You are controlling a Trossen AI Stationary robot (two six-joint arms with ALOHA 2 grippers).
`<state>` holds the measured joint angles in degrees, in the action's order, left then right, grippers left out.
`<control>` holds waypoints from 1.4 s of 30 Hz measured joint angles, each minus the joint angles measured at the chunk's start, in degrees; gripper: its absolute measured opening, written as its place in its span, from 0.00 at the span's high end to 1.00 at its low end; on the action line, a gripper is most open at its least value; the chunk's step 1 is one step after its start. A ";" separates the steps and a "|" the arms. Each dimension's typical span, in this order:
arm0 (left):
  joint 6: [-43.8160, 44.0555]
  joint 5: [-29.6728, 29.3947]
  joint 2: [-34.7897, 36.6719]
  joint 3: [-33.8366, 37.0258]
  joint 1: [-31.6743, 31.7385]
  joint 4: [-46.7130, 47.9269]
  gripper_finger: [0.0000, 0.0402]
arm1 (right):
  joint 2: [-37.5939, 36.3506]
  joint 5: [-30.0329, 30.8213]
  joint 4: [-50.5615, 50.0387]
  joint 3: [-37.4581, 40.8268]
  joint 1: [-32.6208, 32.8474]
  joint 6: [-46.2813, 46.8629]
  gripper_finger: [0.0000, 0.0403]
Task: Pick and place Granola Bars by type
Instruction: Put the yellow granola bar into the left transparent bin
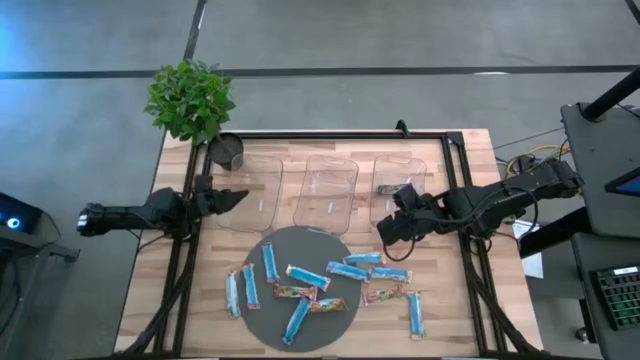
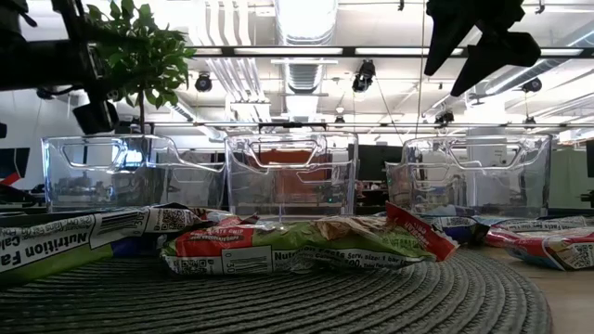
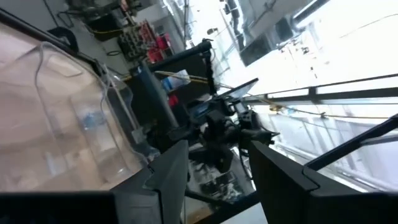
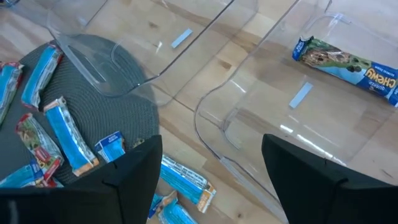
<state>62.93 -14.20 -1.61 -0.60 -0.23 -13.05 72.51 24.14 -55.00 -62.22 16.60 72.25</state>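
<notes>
Your right gripper (image 1: 388, 228) hangs with its fingers spread wide and empty, above the near edge of the right-hand clear plastic bin (image 1: 401, 172), where one dark-wrapped bar (image 4: 348, 62) already lies. Your left gripper (image 1: 232, 199) is moving, partly parted and empty over the left clear bin (image 1: 258, 190). Most of the flat wrapped granola bars (image 1: 300, 277), light blue and red-green, lie loose on the round grey woven mat (image 1: 325, 242); a few lie on the wooden table (image 1: 450, 300) just beside it. Expect them to be light, crinkly and slippery. Pinch one across its narrow middle, where the filling looks stiffest, not by the thin crimped ends.
</notes>
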 joint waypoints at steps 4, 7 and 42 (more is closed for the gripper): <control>0.04 -0.31 -0.11 0.00 0.11 -0.73 0.61 | 0.00 -0.07 0.10 0.00 0.00 -0.19 0.34; 1.51 -0.32 -0.13 0.00 0.11 -3.46 0.61 | 0.00 -0.08 0.13 0.04 0.00 -0.24 0.34; -7.20 11.46 -42.94 -40.21 -8.90 34.50 0.61 | 0.00 -2.28 0.55 0.54 0.00 1.28 0.34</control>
<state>55.73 -2.74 -44.55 -40.82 -9.13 21.45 72.51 21.85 -54.46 -61.67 16.60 73.53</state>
